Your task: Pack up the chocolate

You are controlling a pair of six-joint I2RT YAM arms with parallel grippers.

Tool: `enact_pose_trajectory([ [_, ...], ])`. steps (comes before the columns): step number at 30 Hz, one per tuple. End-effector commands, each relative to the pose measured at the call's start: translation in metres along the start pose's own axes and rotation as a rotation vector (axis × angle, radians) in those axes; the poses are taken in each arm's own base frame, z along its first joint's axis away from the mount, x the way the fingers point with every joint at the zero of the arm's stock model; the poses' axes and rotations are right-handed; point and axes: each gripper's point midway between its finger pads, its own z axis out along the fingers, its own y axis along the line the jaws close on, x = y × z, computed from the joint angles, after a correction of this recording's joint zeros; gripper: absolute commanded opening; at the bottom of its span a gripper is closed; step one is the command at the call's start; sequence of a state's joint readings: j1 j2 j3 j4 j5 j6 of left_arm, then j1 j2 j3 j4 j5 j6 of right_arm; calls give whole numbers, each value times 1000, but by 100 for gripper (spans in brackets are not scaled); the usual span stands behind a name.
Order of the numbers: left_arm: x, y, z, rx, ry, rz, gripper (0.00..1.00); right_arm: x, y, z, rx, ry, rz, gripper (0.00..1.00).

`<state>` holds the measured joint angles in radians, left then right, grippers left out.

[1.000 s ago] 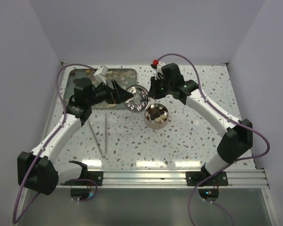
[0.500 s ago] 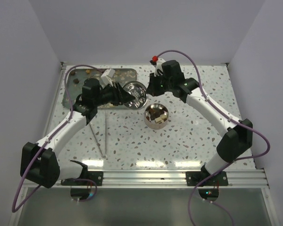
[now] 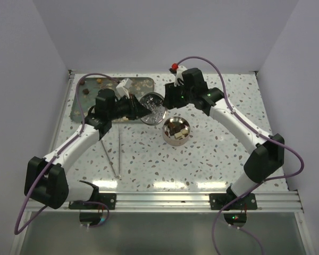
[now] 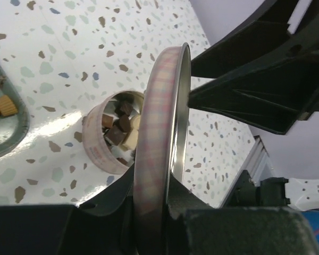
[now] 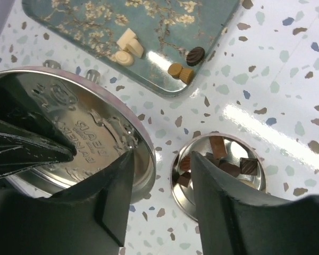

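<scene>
My left gripper (image 3: 143,109) is shut on the rim of the round metal lid (image 3: 153,106), which it holds on edge above the table; in the left wrist view the lid (image 4: 160,133) stands edge-on between the jaws (image 4: 154,186). My right gripper (image 5: 159,180) is open, its fingers apart on either side of the lid's rim (image 5: 147,159) and not gripping it. The open tin (image 3: 176,130) stands on the table just below, with dark and pale chocolate (image 5: 223,159) inside. More chocolate (image 5: 128,47) lies loose on the tray.
A blue flowered tray (image 3: 117,98) sits at the back left behind the lid, with chocolate pieces at its left end (image 3: 86,90). Two thin rods (image 3: 111,156) lie on the speckled table. An aluminium rail (image 3: 202,199) runs along the near edge.
My left gripper has moved right and shut on the lid's rim. The right gripper, shut on the lid before, has opened and let it go.
</scene>
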<state>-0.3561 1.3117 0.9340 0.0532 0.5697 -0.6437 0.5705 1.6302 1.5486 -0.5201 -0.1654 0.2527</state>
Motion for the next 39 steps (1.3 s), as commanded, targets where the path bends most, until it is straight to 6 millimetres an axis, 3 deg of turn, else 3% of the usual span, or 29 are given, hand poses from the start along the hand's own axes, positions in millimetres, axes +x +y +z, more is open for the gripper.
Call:
enact_pose_trajectory([
  [1,-5,17,6,-72,2,107,0,-14,-9,-23,71,-30,-13,55],
  [2,-3,25,4,-119,27,118,0,-20,-10,-29,83,-39,-13,60],
  [5,-14,58,-1,-283,17,267,0,-28,-15,-48,99,-44,18,63],
  [9,-31,74,-12,-418,-8,451,0,-41,-7,-74,62,-65,85,67],
  [10,-28,63,-8,-417,-2,523,0,-41,-4,-73,51,-52,104,67],
  [11,-34,66,-10,-481,-14,634,0,-48,1,-78,31,-60,123,67],
  [13,-32,46,-6,-488,-22,773,0,-51,7,-79,-2,-22,185,67],
  [17,-49,28,-12,-569,-92,958,0,-53,14,-82,-46,30,269,67],
  [19,-44,14,-8,-566,-97,1031,0,-54,12,-85,-60,37,316,67],
  [20,-45,16,-10,-615,-92,1081,0,-53,12,-84,-65,45,334,67],
  [23,-37,-8,-4,-621,-141,1195,0,-34,9,-76,-79,123,400,66],
  [33,-32,-36,-8,-675,-237,1353,0,-4,11,-63,-109,193,490,65],
  [39,-24,-51,-9,-663,-266,1394,0,0,17,-57,-156,174,543,65],
])
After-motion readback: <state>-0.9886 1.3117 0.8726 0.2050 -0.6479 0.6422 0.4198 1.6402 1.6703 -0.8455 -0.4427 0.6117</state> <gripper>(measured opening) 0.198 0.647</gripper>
